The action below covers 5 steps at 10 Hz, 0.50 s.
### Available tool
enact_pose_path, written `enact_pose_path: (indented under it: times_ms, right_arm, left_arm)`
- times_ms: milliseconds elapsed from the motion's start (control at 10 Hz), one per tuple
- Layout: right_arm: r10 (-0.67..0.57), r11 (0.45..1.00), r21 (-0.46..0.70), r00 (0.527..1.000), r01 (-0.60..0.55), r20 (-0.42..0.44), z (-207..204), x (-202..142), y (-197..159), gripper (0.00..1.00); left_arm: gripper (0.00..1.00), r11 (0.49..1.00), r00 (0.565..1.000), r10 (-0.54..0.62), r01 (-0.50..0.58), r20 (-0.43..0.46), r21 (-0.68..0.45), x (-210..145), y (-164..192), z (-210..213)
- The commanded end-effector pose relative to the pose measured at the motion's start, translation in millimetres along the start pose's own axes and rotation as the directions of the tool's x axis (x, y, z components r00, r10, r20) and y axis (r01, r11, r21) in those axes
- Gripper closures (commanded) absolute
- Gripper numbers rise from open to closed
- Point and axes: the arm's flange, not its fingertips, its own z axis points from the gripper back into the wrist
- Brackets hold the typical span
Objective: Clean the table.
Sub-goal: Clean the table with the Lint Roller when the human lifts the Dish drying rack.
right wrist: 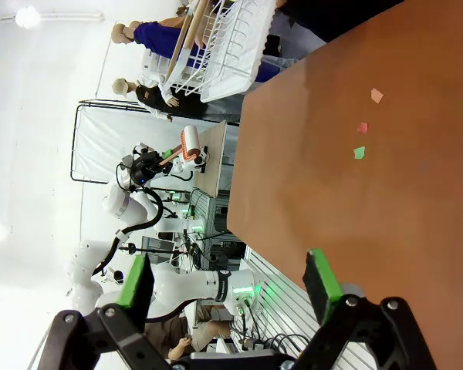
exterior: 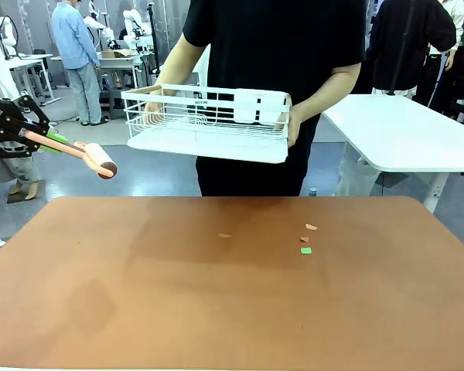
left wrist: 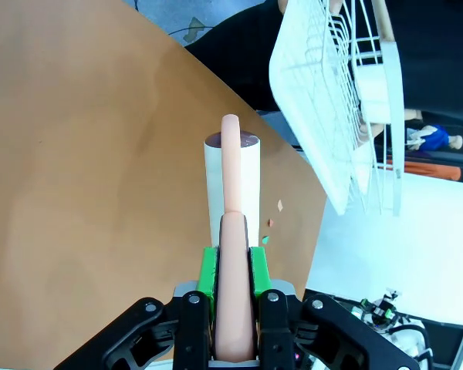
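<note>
The reddish-brown table (exterior: 139,309) carries a few paper scraps right of its middle: an orange one (exterior: 311,227), a red one (exterior: 304,239) and a green one (exterior: 305,250). A paler scrap (exterior: 225,236) lies nearer the centre. My left gripper (exterior: 42,139) hovers off the table's far left corner, shut on the peach handle of a lint roller (exterior: 100,160). In the left wrist view the green pads (left wrist: 208,270) clamp that handle and the white roller head (left wrist: 231,173) points over the table (left wrist: 77,154). My right gripper (right wrist: 228,281) is open with nothing in it, off the table's edge (right wrist: 417,193).
A person at the far side holds a white wire rack (exterior: 209,124) in both hands, above the table's far edge. A white-topped table (exterior: 402,131) stands at the back right. Other people stand in the background.
</note>
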Motion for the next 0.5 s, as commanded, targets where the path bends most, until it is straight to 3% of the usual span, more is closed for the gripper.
enact_pose_path:
  times_ms: [0, 200, 400]
  right_arm:
    - [-0.006, 1.0, -0.003, 1.0, 0.006, 0.005, 1, 1, 3, 0.0]
    - [-0.006, 1.0, -0.003, 1.0, 0.006, 0.005, 1, 1, 3, 0.0]
    - [-0.006, 1.0, -0.003, 1.0, 0.006, 0.005, 1, 1, 3, 0.0]
  left_arm:
    - [0.79, 0.995, 0.995, -0.097, 0.098, -0.029, 0.016, 11, -14, 11]
    - [0.79, 0.973, 0.972, -0.207, 0.216, -0.115, 0.078, 19, -32, 16]
    - [0.79, 0.942, 0.931, -0.316, 0.331, -0.181, 0.056, 20, -52, 13]
